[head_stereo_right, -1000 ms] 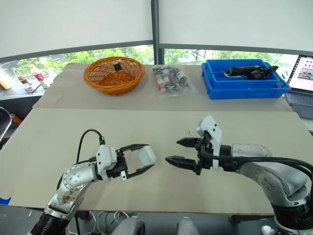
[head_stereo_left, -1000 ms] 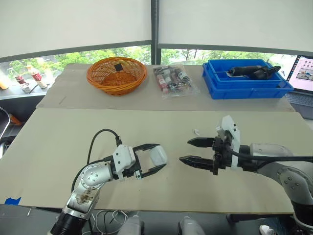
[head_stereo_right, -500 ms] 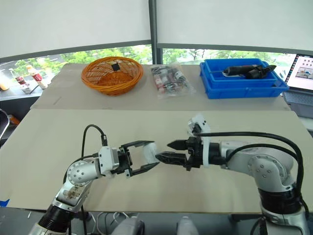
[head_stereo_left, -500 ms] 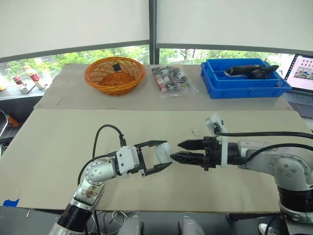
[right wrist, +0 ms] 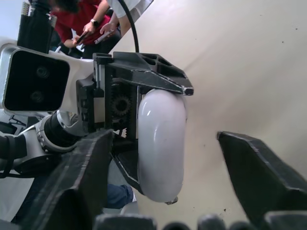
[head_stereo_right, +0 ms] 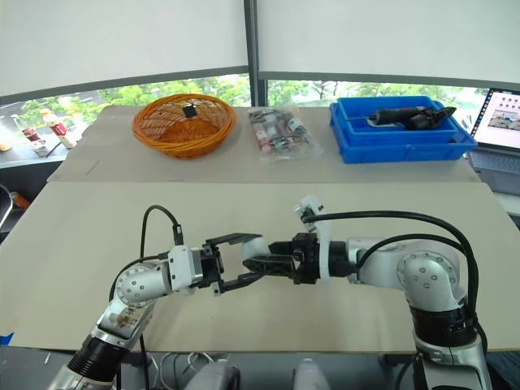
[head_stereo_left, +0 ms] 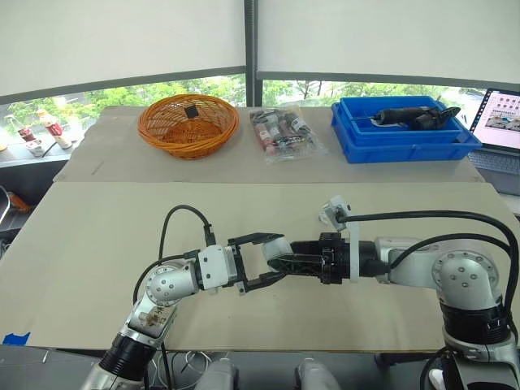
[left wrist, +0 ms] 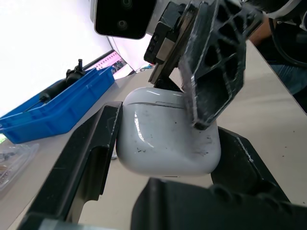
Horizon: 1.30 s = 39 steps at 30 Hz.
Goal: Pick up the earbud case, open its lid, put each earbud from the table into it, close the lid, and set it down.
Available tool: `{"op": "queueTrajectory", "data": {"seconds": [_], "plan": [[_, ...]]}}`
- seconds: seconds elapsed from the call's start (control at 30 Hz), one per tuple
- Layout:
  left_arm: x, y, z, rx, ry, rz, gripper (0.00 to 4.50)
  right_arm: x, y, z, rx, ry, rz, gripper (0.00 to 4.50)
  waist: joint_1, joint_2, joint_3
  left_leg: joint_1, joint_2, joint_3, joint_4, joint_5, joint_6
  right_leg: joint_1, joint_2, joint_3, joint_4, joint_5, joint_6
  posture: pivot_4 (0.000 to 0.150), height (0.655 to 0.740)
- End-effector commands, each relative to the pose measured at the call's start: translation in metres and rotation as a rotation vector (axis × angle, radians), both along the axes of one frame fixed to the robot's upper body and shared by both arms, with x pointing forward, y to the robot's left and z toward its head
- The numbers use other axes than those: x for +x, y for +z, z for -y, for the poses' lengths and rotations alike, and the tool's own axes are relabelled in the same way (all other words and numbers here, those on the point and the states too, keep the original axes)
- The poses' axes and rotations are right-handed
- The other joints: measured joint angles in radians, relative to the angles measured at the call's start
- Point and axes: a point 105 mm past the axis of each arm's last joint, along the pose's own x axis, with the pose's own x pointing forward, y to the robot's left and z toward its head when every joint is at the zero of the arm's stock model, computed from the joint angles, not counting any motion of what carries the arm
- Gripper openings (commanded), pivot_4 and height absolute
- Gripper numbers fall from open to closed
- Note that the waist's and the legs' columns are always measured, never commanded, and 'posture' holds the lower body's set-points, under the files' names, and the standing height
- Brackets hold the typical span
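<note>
Left-handed hold on the small, white, glossy plastic earbud case (left wrist: 168, 139), shown clear of the beige board-covered table (head_stereo_left: 89, 244). Taking the orange wicker basket (head_stereo_left: 188, 126) as reference, the case hangs well apart from it, on the robot's side of it and somewhat to the robot's right. The left gripper (head_stereo_left: 275, 258) is clamped across the case's width. Its black fingers (left wrist: 91, 158) bear on the two narrow rounded sides, apparently below the thin seam that marks the lid. The right gripper (right wrist: 167, 139), entering from farther to the right of the basket, has its jaws spread wide with the lidded end between them. One latticed finger (left wrist: 216, 62) stands off a broad face near the seam, and the other stands apart from the shell. The lid looks shut. By its look the case is light, rigid and rounded, with a polished skin that offers little friction. Squeezed off-centre, it would probably slip or twist rather than deform. A sound hold keeps the pads low on the body and clear of the seam, so that the lid can swing. To open it, the right finger would want to catch the lid's front lip and push gently, since a hard pry could pop the case out of the left grip. Which side carries the hinge cannot be told.
</note>
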Motion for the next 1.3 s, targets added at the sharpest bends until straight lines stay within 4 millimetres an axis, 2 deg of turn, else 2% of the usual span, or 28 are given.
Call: {"op": "queueTrajectory", "data": {"seconds": [0.03, 0.17, 0.2, 0.67, 0.77, 0.9, 1.3], "plan": [[-0.002, 0.007, 0.004, -0.018, -0.007, 0.053, 2.67, -0.003, 0.007, -0.002, 0.013, 0.02, 0.021, 2.29, 0.0, 0.0, 0.0, 0.0, 0.0, 0.0, 0.0, 0.0, 0.0, 0.0, 0.0, 0.0, 0.0, 0.0, 0.0, 0.15, 0.74], [-0.002, 0.007, 0.004, -0.02, 0.002, 0.064, 2.67, -0.004, 0.007, -0.003, 0.01, 0.022, 0.021, 0.87, -0.001, 0.0, 0.0, 0.0, 0.0, 0.0, 0.0, 0.0, 0.0, 0.0, 0.0, 0.0, 0.0, 0.0, 0.0, 0.15, 0.74], [-0.002, 0.007, 0.004, -0.023, 0.005, 0.067, 2.67, -0.004, 0.007, -0.004, 0.011, 0.023, 0.022, 0.76, -0.001, 0.0, 0.0, 0.0, 0.0, 0.0, 0.0, 0.0, 0.0, 0.0, 0.0, 0.0, 0.0, 0.0, 0.0, 0.15, 0.74], [0.0, 0.006, 0.004, -0.036, 0.014, 0.095, 2.67, -0.004, 0.006, -0.006, -0.006, 0.033, 0.036, 0.77, -0.001, 0.0, 0.0, 0.0, 0.0, 0.0, 0.0, 0.0, 0.0, 0.0, 0.0, 0.0, 0.0, 0.0, 0.0, 0.15, 0.74], [0.001, 0.006, 0.004, -0.035, 0.017, 0.091, 2.67, -0.005, 0.006, -0.002, -0.017, 0.038, 0.05, 2.19, 0.0, 0.0, 0.0, 0.0, 0.0, 0.0, 0.0, 0.0, 0.0, 0.0, 0.0, 0.0, 0.0, 0.0, 0.0, 0.15, 0.74], [0.001, 0.004, 0.002, -0.033, 0.022, 0.086, 2.67, -0.008, 0.004, 0.004, -0.033, 0.053, 0.026, 3.52, 0.0, 0.0, 0.0, 0.0, 0.0, 0.0, 0.0, 0.0, 0.0, 0.0, 0.0, 0.0, 0.0, 0.0, 0.0, 0.15, 0.74], [0.002, 0.004, 0.004, -0.034, 0.014, 0.086, 2.67, -0.006, -0.001, 0.002, -0.027, 0.052, -0.009, 3.55, 0.0, 0.0, 0.0, 0.0, 0.0, 0.0, 0.0, 0.0, 0.0, 0.0, 0.0, 0.0, 0.0, 0.0, 0.0, 0.15, 0.74]]}}
